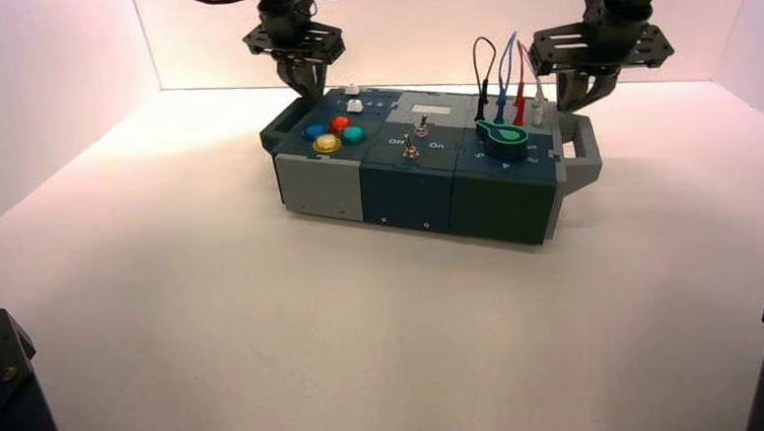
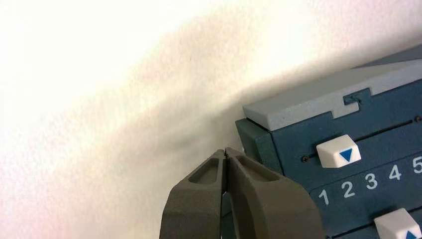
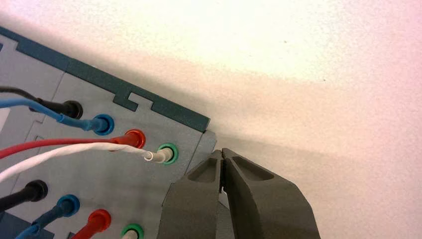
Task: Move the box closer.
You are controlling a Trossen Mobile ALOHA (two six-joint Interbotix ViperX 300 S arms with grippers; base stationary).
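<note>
ok, the box [image 1: 425, 169] sits far back on the white table [image 1: 216, 323], close to the rear wall and slightly skewed, so the whole job of bringing it closer looks undone. i'm at both ends of it: my left gripper [image 1: 304, 81] hangs at the far left corner by the dark side handle [image 1: 279, 122], my right gripper [image 1: 579, 92] at the far right corner above the grey handle [image 1: 582, 156]. my read is that i'm posted behind the ends so i can hook or drag both sides evenly and keep it from yawing. left wrist view: fingers [image 2: 249, 199] pressed together, tips meeting, just beside the box corner near the white slider [image 2: 339, 152] and its number scale; cannot tell if they touch the box. right wrist view: fingers [image 3: 249, 199] also together, nothing between them, next to the corner by the green socket [image 3: 168, 153] with the white wire [image 3: 74, 152]. sockets hold black, blue, red and white plugs; buttons [image 1: 334, 134], toggles [image 1: 414, 140] and green dial [image 1: 502, 135] are untouched.
</note>
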